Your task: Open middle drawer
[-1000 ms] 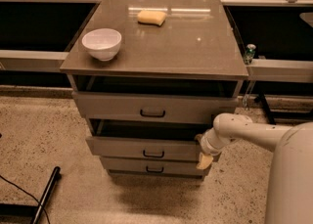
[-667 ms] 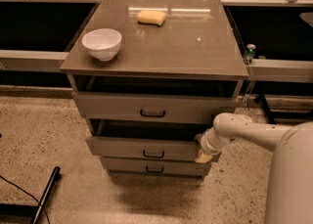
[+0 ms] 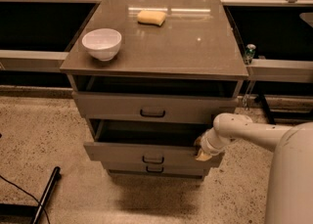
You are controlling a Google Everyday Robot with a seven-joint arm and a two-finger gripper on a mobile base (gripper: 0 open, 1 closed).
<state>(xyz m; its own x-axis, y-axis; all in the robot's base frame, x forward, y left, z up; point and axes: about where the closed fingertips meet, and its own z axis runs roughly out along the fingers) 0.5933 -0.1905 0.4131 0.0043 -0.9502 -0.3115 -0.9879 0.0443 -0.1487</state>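
Middle drawer point(image 3: 122, 152) at 6 o'clock below cabinet top point(image 3: 186, 47), standing well out past other two fronts. Gripper point(image 3: 202, 153) at 3 o'clock of its handle point(image 3: 153, 159), at front's rt end, prob. placed to haul by the edge, not the pull. Clenched or released: jaws mostly closed

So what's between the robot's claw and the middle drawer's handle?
Only bare drawer front, seen in the camera view: the gripper is at the middle drawer right end, the handle at its centre.

Lab-like hall | speckled floor point(image 3: 39, 135), metal rails point(image 3: 279, 69) | pincer point(image 3: 201, 151) at middle drawer point(image 3: 122, 152)
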